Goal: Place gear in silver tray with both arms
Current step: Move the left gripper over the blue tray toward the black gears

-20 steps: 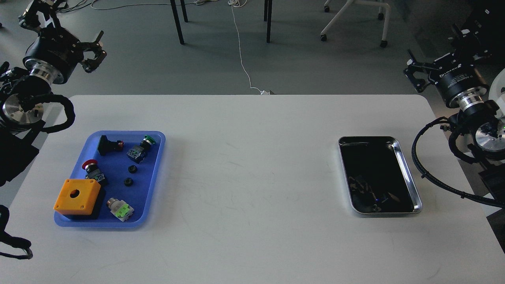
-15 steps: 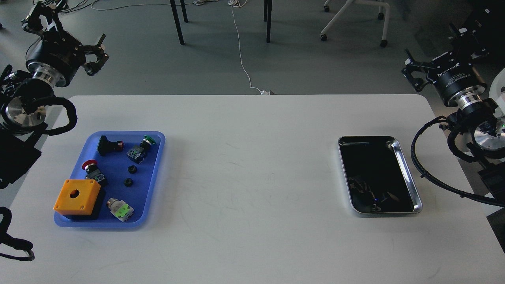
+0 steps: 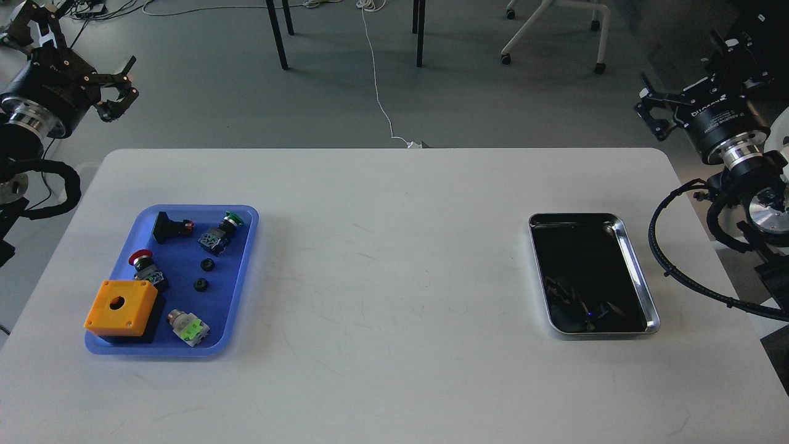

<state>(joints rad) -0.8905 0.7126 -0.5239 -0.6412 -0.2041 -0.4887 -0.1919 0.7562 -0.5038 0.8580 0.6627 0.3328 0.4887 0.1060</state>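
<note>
1. The left end effector (image 3: pixel 117 83) hangs off the far-left corner of the bench (image 3: pixel 382 259), fingers spread and holding nothing. It is well apart from the blue tray (image 3: pixel 243 271). The long reach down to the tray could arrive off target and knock the tray's rim.

2. The blue tray on the left holds every part: an orange box (image 3: pixel 120 307), a red-capped button (image 3: pixel 143 264), a green-capped button (image 3: pixel 222 231), a black switch (image 3: pixel 167 227), a green-labelled block (image 3: pixel 188 327) and two small black rings (image 3: pixel 203 274). None of these reads plainly as a gear. The rings are my best guess, so the wrong piece could get picked.

3. The rings are small and flat, lying close between bulkier parts. Spread fingers coming down could bump those neighbours or slip off a ring.

4. The middle of the bench is a wide gap between the trays. A handover between the arms there could drop a lightly pinched part, which might roll.

5. The silver tray (image 3: pixel 641 290) sits near the right edge and is empty. Its mirror-like bottom may hide the true depth, and a part released too high could bounce out.

6. The right end effector (image 3: pixel 650 114) hovers beyond the far-right corner. It is seen dark and small, but its fingers are apart. Its cable loop (image 3: pixel 662 259) hangs just beside the silver tray and could drag it.
</note>
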